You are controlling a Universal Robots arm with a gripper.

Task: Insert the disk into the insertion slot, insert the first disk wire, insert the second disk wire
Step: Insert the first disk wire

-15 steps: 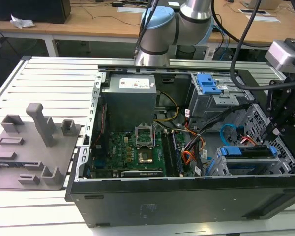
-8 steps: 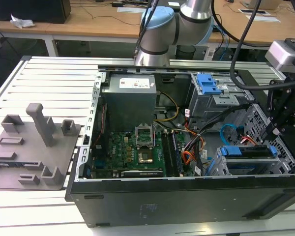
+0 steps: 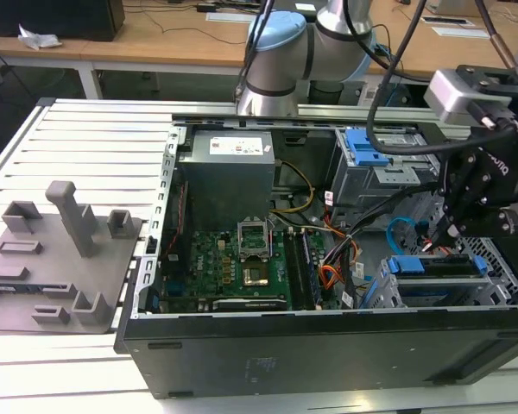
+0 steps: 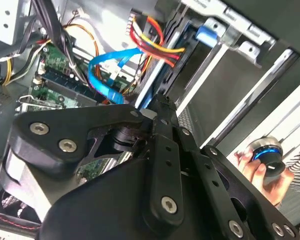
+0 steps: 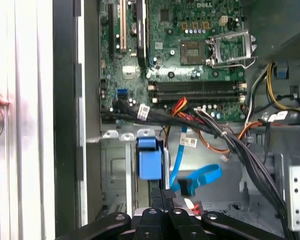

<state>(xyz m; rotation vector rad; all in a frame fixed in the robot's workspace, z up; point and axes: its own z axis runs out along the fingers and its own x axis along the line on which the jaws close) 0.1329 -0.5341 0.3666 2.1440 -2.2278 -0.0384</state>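
In the exterior view, the pincer (image 3: 453, 231) hangs inside the open computer case (image 3: 328, 345), just above the disk (image 3: 436, 265) seated in the insertion slot (image 3: 382, 291). The second disk wire (image 3: 401, 231) loops beside it.

In the second wrist view, its fingers meet, empty, and the wire arches beyond the tip.

In the first wrist view, the wire's dark plug (image 5: 184, 188) lies just beside the closed tip.

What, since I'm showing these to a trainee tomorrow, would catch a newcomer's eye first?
The open computer case stands out first, with its green motherboard in the middle. At the exterior view's right, the black gripper hangs over the blue-framed disk in the slot. A light-blue cable loops close beside the gripper.
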